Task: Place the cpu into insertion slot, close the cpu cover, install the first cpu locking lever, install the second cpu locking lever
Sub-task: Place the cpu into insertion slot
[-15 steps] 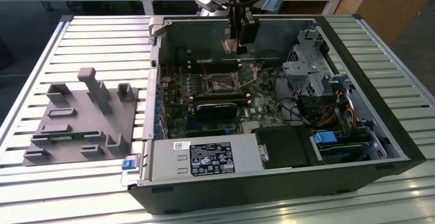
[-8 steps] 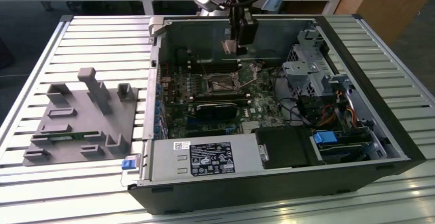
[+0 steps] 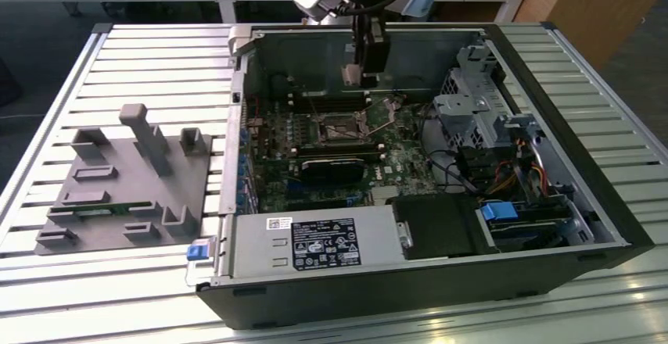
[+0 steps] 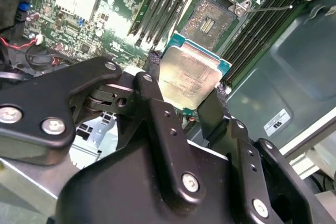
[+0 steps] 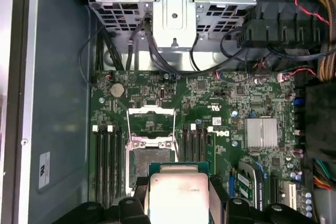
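Jaws closed on the cpu (image 4: 191,77), one black finger (image 4: 151,95) against each of two opposite edges. The chip's pale metal face shows in both wrist views, with its green border visible past the fingers.

Gripper (image 5: 178,203) hangs over the motherboard (image 5: 252,93) with the cpu (image 5: 178,195) held clear of the board. In the exterior view the gripper (image 3: 355,78) sits inside the open case (image 3: 418,289), above the slot (image 3: 339,131) and apart from it.

Slot (image 5: 149,161) lies bare just beyond the chip, its dark contact field exposed. In the second wrist view the slot (image 4: 210,22) is likewise uncovered and near the chip's far edge.

Cover (image 5: 151,110) is swung open, standing at the slot's far side. A thin wire lever (image 5: 127,129) runs along one side of it, unlatched.

Memory slots (image 5: 107,161) flank the slot on both sides. A finned silver heatsink (image 5: 261,132) sits further across the board.

On the exterior view's left, a grey fixture (image 3: 125,180) rests on the slatted table (image 3: 156,62), close beside the case.
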Action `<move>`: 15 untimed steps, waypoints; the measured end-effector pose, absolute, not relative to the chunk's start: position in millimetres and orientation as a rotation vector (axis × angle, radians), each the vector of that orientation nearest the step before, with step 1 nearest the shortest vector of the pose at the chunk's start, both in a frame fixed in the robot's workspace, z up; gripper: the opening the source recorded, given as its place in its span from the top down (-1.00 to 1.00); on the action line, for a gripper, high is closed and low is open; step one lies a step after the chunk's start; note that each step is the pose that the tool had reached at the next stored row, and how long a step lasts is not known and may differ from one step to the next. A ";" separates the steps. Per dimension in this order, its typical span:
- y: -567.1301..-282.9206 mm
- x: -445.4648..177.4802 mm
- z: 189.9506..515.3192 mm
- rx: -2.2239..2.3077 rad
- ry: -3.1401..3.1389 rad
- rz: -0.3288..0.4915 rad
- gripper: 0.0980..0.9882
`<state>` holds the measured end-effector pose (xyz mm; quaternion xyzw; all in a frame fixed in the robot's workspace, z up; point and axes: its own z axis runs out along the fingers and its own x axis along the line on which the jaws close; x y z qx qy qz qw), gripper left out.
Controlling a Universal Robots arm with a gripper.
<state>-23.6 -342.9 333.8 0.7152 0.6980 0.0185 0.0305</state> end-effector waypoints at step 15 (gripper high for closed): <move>-341.2 -23.6 315.5 2.156 2.201 0.059 0.01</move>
